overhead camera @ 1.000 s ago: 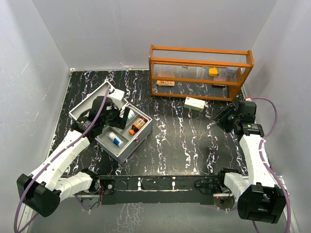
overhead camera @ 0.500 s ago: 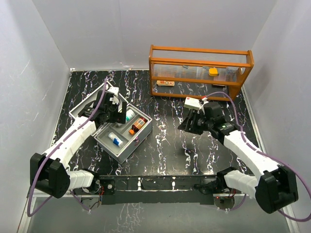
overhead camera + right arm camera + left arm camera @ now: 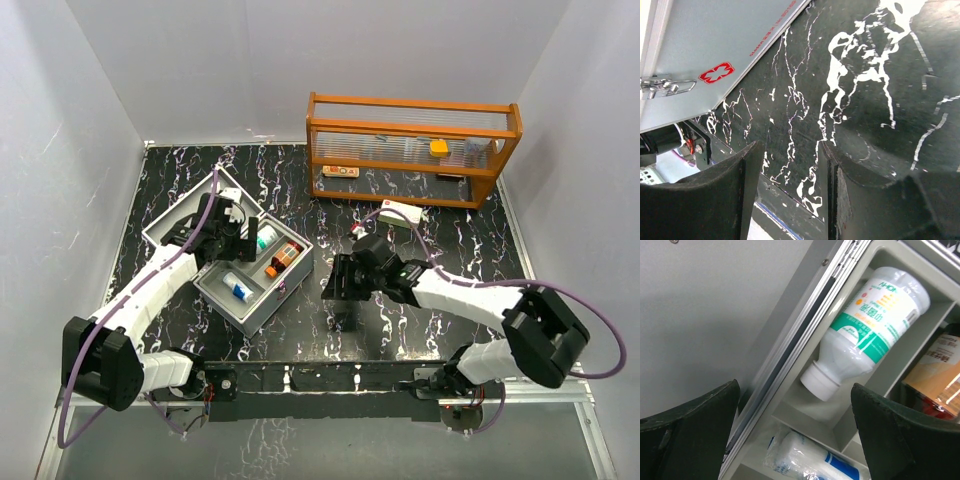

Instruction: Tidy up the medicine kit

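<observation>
Though white-veined, black tabletop; grey walls.

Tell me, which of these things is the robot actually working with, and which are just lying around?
In the job: medicine kit, open; white bottle, brown bottle and white roll inside it; left gripper, open above it; right gripper, open and empty.
Lying about, for now: wooden shelf with small items; white box in front of it.
</observation>
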